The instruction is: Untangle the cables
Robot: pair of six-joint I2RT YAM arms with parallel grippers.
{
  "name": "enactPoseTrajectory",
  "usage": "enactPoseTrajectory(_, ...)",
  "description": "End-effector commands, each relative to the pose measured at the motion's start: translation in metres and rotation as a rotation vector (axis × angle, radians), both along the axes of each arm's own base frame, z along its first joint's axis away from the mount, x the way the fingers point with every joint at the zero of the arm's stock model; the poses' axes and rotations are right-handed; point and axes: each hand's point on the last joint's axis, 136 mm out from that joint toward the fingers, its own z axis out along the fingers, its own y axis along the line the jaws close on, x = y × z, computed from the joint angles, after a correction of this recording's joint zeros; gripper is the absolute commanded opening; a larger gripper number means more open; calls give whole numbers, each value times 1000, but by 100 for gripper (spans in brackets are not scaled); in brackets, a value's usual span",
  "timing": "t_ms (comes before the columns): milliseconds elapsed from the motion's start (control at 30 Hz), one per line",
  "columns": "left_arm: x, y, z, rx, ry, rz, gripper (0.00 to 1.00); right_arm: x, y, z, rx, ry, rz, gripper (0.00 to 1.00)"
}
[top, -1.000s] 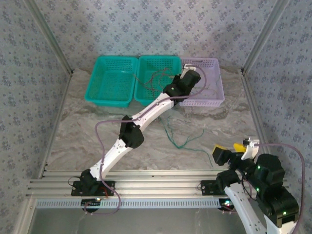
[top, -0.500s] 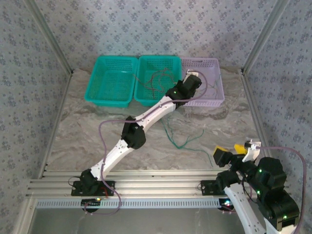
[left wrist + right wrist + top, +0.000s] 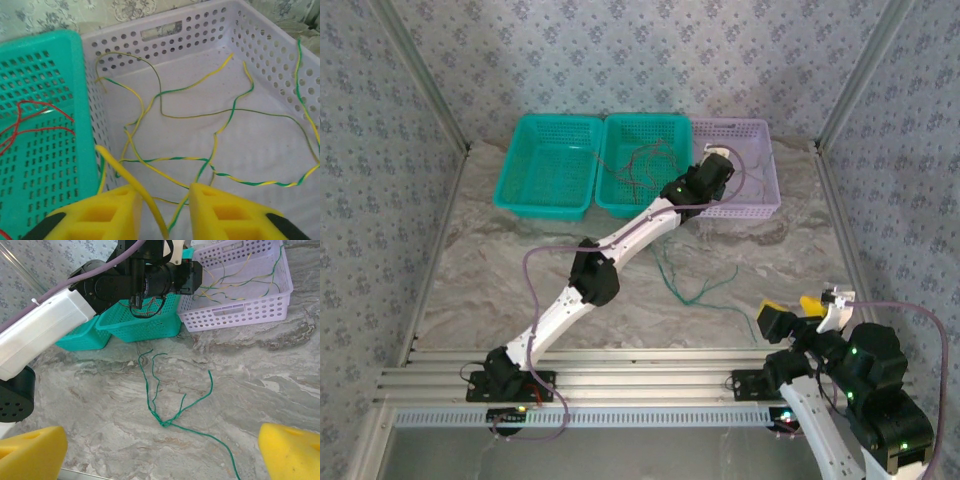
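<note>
Left end effector (image 3: 164, 195), jaws standing apart, is straddling a yellow strand (image 3: 120, 165) at the left side of the lilac basket (image 3: 210, 25), so it is probably needing a straight, slow lift to avoid dragging the yellow-green cables (image 3: 185, 159) lying loose beyond.

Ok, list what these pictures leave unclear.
Left wrist view: the yellow wire through the left gripper leaves the bottom edge.
Right wrist view: the green wire's near end leaves the bottom edge.
Top view: the left arm hides the lilac basket's near left corner.
</note>
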Motion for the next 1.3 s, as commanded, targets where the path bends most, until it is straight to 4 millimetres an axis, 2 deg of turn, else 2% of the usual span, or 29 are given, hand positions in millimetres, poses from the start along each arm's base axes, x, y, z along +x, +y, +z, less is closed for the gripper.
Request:
enactPoseTrajectory(0,-5,-17,-1,-58,1,-46,35,-3,2,-1,-8,-13,19,100)
enactPoseTrajectory(100,-7,-21,6,-86,3,-67,37,-3,2,-1,-7,-15,19,100)
enactPoseTrajectory(200,-10,-24,23,-119,-4,-85,44,-3,2,-1,-9,-16,16,100)
enactPoseTrajectory(367,-20,-25,78,-186,-48,-131,66,-2,1,-2,-8,-13,9,100)
enactPoseTrajectory(433,-25,-24,99,-211,-61,-147,78,-1,0,-2,-9,-10,2,100)
enactPoseTrajectory(567,-35,-19,129,-253,-60,-171,95,0,-1,-3,-10,1,-10,100)
enactPoseTrajectory(633,-42,-18,143,-280,-50,-188,99,2,-2,-4,-11,10,-17,100)
enactPoseTrajectory(767,-55,-9,171,-319,-30,-207,100,6,-5,-7,-16,50,-41,100)
enactPoseTrajectory(900,-68,17,197,-309,-8,-178,100,19,-2,-12,-25,128,-49,100)
enactPoseTrajectory(1033,-80,62,210,-233,39,-85,100,43,8,-20,-28,223,-37,100)
enactPoseTrajectory(1133,-91,96,210,-150,73,-6,100,71,11,-20,-38,242,-56,100)
enactPoseTrajectory(1267,-109,127,204,-62,127,46,100,109,19,-31,-55,296,-67,99)
